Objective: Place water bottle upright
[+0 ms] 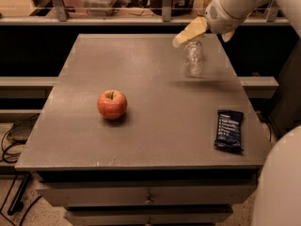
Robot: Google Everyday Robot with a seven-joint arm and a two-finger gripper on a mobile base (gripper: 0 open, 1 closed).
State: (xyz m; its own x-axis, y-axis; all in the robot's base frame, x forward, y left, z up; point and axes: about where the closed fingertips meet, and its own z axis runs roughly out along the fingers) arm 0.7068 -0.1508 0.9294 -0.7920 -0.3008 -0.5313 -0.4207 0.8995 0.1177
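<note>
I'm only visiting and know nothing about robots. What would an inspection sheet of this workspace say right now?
Surface: grey table, with drawers beneath it.
Job's things: bottle lies on its side near the far right corner.
Clutter: apple left of centre; blue snack bar near the right front edge.
Grippers: hand above the bottle, on an arm reaching in from the upper right.
Cables: black cables on the floor left of the table.
Surroundings: railing behind the table, with indistinct items beyond it.
</note>
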